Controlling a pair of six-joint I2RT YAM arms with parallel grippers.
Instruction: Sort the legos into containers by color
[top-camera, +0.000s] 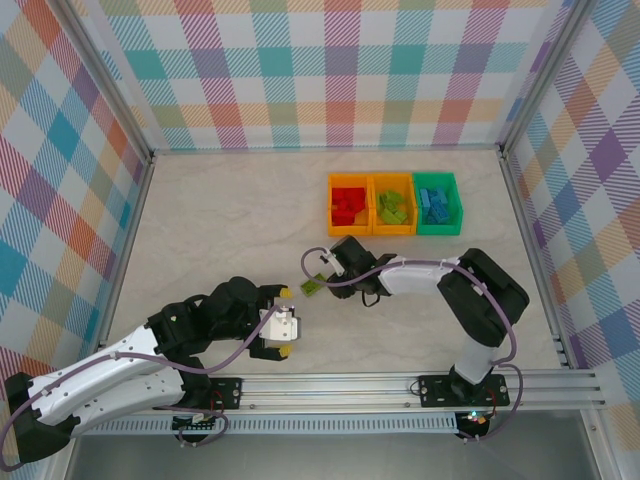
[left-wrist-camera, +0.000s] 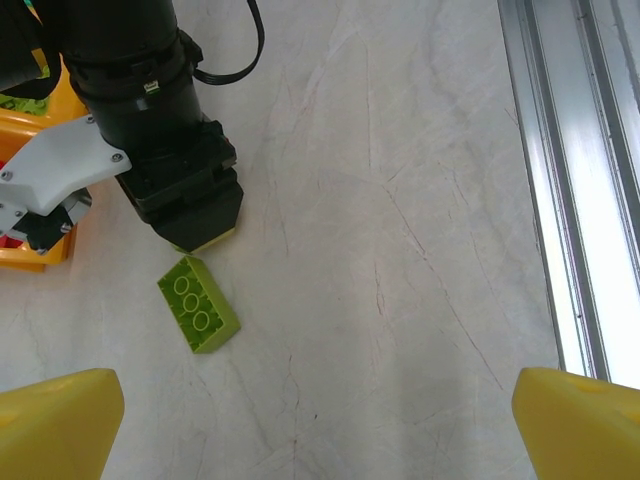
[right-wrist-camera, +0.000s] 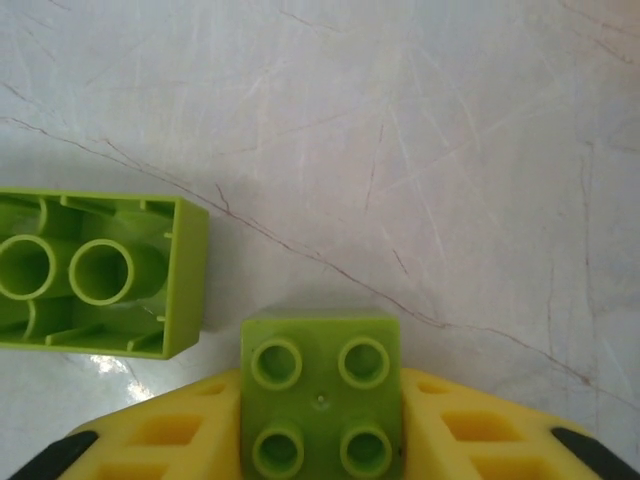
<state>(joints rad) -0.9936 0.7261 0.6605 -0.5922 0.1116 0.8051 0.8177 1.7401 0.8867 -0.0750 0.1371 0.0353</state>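
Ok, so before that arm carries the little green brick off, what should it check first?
1. Small brick sits between the right jaws' yellow fingers: ok.
2. Small brick lifted off the table: not yet.
3. Loose brick lies beside it, with a gap between them: ok.
4. Middle bin, holding greens, looks to have room: ok.
5. Left jaws open, on the near side, off the likely route to that bin: ok.
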